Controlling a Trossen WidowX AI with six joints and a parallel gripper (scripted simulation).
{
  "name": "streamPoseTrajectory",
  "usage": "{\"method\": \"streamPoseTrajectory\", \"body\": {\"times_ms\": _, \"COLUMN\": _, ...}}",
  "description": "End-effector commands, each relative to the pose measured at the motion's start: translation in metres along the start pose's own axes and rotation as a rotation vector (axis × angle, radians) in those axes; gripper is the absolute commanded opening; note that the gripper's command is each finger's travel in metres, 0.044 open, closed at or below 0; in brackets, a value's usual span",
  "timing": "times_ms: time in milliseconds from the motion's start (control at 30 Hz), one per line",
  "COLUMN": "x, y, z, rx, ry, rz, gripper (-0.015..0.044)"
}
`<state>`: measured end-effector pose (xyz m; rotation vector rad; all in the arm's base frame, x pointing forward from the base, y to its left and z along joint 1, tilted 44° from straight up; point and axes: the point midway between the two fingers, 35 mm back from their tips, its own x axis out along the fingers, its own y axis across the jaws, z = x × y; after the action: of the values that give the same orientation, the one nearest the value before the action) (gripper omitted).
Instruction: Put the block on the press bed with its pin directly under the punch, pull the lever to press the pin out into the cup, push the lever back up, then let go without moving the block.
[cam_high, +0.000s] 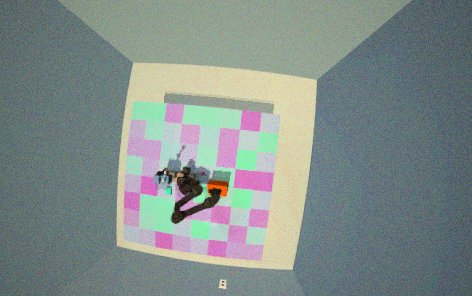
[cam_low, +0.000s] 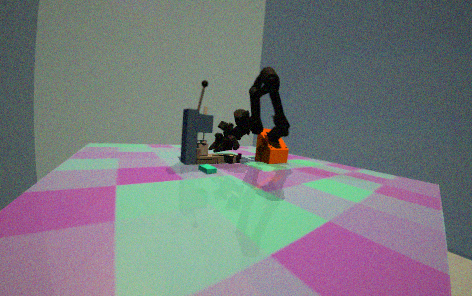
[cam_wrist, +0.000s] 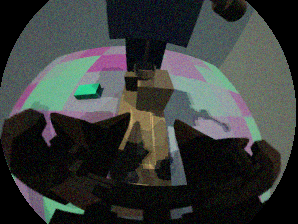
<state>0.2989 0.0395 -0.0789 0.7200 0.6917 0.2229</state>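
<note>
Blue-grey and upright, the lever press (cam_low: 189, 137) (cam_wrist: 155, 20) stands to the left of my arm's orange base (cam_high: 225, 185) (cam_low: 280, 156) in the exterior view. Its lever (cam_low: 201, 100) is raised, with the round knob (cam_low: 204, 83) (cam_wrist: 230, 7) at the top. I see the tan block (cam_low: 202, 147) (cam_wrist: 156, 91) at the press, below the head and at the far end of the long tan bed (cam_low: 215, 159) (cam_wrist: 145, 125). I cannot tell whether its pin lines up exactly with the punch. My gripper (cam_high: 183, 173) (cam_low: 216, 141) (cam_wrist: 152, 119) has its fingers spread fairly wide with nothing between them, on the near side of the block in the wrist view and apart from it. A small green piece (cam_high: 169, 190) (cam_low: 207, 169) (cam_wrist: 88, 91) lies on the checkered tabletop (cam_high: 255, 180) (cam_low: 165, 240) (cam_wrist: 50, 87), left of the block in the wrist view.
</note>
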Motion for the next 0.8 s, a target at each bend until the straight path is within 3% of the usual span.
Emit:
{"method": "streamPoseTrajectory", "body": {"times_ms": 0, "x": 0.0, "y": -0.001, "z": 0.0, "rx": -0.005, "ry": -0.002, "rz": -0.002, "gripper": 0.03}}
{"method": "streamPoseTrajectory", "body": {"times_ms": 233, "x": 0.028, "y": 0.005, "z": 0.019, "rx": -0.004, "ry": -0.058, "rz": 0.024, "gripper": 0.03}}
{"method": "streamPoseTrajectory", "body": {"times_ms": 767, "x": 0.027, "y": 0.017, "z": 0.017, "rx": -0.003, "ry": -0.061, "rz": 0.026, "gripper": 0.03}}
